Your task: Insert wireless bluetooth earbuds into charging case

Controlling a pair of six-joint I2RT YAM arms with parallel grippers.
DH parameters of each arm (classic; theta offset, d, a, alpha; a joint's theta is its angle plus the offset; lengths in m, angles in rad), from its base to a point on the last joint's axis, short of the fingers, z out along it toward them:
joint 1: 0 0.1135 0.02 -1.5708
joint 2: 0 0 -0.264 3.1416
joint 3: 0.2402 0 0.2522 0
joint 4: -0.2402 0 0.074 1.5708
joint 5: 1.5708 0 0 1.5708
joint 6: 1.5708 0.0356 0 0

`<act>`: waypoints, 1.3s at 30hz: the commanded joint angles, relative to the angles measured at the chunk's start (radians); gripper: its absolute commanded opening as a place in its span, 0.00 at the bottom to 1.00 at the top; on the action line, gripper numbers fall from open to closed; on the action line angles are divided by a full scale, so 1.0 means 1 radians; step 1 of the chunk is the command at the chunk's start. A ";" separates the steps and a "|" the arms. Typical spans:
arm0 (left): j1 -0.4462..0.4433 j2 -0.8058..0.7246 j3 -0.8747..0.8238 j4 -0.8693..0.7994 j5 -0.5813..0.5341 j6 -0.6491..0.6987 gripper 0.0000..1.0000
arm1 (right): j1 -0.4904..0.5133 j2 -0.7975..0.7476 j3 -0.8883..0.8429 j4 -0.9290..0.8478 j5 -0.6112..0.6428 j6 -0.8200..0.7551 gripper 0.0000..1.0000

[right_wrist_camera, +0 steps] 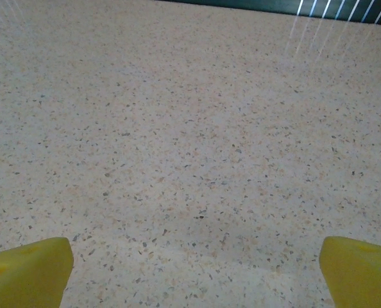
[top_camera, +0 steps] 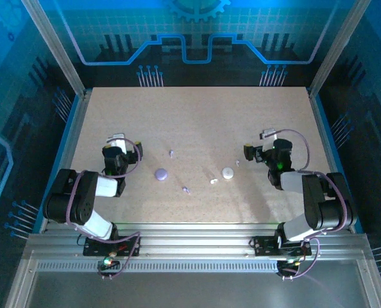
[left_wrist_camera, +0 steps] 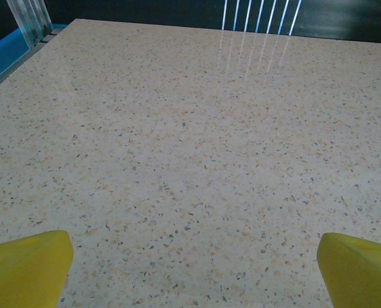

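Note:
A round lavender charging case [top_camera: 161, 174] lies left of centre on the table, and a round white case [top_camera: 228, 172] lies right of centre; both look shut. Two lavender earbuds rest loose, one [top_camera: 171, 153] behind the lavender case and one [top_camera: 185, 189] to its front right. A white earbud [top_camera: 213, 181] lies just left of the white case, another [top_camera: 238, 163] at its back right. My left gripper [top_camera: 116, 140] [left_wrist_camera: 194, 269] hovers left of the lavender case, open and empty. My right gripper [top_camera: 265, 136] [right_wrist_camera: 194, 273] sits right of the white case, open and empty.
The speckled beige table [top_camera: 197, 115] stretches bare behind the cases. Blue rails [top_camera: 67, 138] and metal posts line its sides, with a dark back wall beyond. Both wrist views look over bare tabletop between yellow fingertips [left_wrist_camera: 27, 266] [right_wrist_camera: 27, 269].

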 commanded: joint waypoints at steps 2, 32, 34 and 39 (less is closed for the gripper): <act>0.001 -0.118 -0.006 -0.039 0.021 0.001 0.99 | -0.003 -0.068 0.104 -0.199 0.023 0.004 1.00; -0.280 -0.359 0.520 -1.280 0.017 -0.147 0.98 | 0.353 -0.061 0.709 -1.621 0.051 0.285 0.90; -0.280 -0.357 0.530 -1.302 0.026 -0.148 0.97 | 0.378 -0.002 0.739 -1.645 0.038 0.301 0.84; -0.280 -0.350 0.540 -1.332 0.044 -0.143 0.97 | 0.418 0.129 0.794 -1.661 0.015 0.324 0.76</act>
